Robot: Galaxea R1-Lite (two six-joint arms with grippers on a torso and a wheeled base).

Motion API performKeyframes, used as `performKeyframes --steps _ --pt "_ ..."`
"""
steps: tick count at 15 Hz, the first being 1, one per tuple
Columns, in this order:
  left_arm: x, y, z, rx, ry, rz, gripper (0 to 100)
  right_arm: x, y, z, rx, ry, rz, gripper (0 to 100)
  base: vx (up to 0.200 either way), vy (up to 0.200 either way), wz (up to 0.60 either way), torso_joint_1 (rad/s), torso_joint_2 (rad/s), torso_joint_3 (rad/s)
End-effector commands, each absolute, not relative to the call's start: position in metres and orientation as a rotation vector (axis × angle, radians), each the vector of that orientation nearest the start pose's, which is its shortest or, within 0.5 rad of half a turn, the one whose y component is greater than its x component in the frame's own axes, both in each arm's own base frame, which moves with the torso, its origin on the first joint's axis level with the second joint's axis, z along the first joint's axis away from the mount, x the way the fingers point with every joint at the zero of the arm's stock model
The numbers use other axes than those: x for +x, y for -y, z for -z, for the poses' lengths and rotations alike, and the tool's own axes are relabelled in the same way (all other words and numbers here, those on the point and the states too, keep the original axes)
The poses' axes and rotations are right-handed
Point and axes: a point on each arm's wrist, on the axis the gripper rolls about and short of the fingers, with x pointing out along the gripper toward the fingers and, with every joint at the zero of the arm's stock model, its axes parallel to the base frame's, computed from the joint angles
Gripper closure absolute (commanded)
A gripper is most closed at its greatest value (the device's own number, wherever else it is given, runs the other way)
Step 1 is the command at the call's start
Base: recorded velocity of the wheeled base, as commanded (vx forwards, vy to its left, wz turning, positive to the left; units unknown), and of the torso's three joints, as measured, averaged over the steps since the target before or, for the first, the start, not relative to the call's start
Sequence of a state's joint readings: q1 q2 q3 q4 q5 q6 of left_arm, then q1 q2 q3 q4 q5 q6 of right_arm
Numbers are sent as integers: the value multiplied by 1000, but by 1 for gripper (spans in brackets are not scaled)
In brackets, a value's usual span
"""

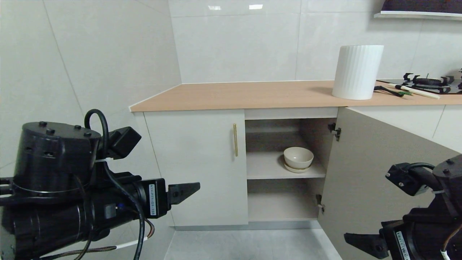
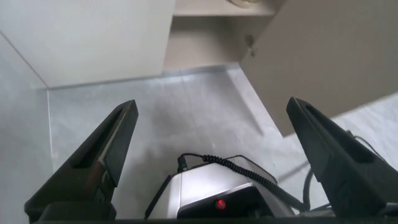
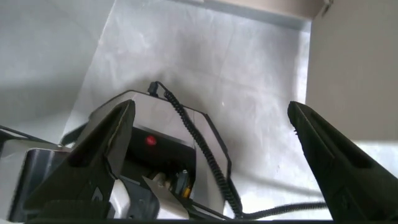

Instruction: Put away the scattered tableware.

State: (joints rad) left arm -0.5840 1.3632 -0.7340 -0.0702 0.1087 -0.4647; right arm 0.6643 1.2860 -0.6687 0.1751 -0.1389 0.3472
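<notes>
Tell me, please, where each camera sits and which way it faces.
Head view: on the head, facing forward and down at the cabinet holding the bowl; left tool and right tool show low.
Left wrist view: on the left wrist, facing down at the floor; its tool shows open.
Right wrist view: likewise on the right wrist, same floor, open tool.
All three share the open door.

The bowl (image 1: 298, 156) and plate (image 1: 296, 169) are cream, the ribbed canister (image 1: 357, 72) white, the countertop (image 1: 234, 94) tan.
</notes>
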Motion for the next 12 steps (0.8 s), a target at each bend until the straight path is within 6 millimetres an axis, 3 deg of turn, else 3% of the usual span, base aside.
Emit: performKeyframes --steps 1,6,12 --pt "178 115 -197 -253 -626 328 0 139 -105 -173 2 -815 -355 0 -200 0 0 -2 2 -2" --pt "177 115 -196 -251 -628 331 0 140 -105 -172 -3 -819 -350 0 -200 0 0 2 1 1" --pt "175 114 -198 -251 -621 335 0 140 -105 -173 0 -816 -350 0 0 0 0 0 0 0"
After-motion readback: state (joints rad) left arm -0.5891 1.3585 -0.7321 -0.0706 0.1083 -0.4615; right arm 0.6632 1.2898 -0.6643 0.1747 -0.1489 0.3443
